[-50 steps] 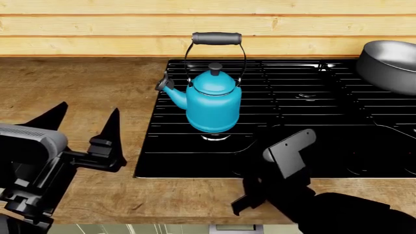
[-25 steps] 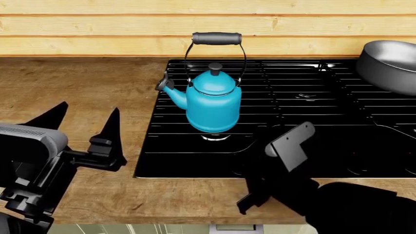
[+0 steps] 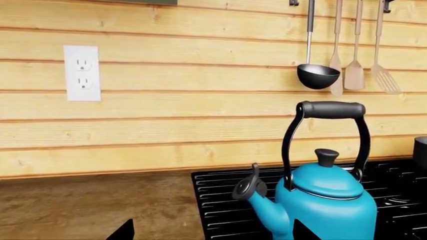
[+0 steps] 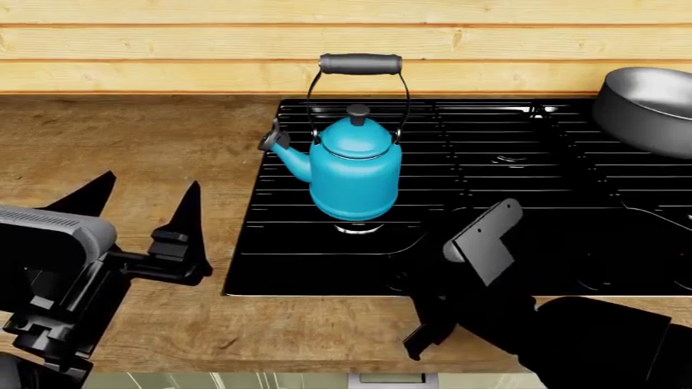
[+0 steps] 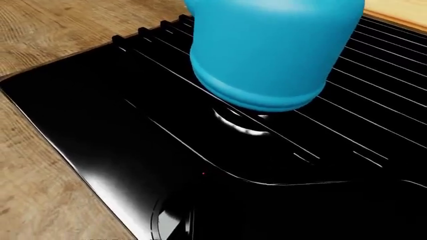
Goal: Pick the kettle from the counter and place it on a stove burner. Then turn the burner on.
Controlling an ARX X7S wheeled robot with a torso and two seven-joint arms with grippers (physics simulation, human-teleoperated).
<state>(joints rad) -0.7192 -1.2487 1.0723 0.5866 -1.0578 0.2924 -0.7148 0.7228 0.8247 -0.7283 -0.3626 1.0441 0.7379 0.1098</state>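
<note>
Counter (image 4: 130, 146) lies bare beside kettle (image 4: 352, 166) on burner (image 4: 360, 228).

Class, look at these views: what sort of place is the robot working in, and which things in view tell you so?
Most likely a home kitchen. A black gas cooktop is set into a wooden counter, with a turquoise kettle standing on a burner. A ladle and spatulas hang on the plank wall, beside a power outlet.

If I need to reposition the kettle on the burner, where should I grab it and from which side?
Probably the dark bar topping the kettle's wire handle. It stands upright, well clear of the lid knob, so come from above with the jaws straddling the bar. The spout points toward the counter, away from that approach.
</note>
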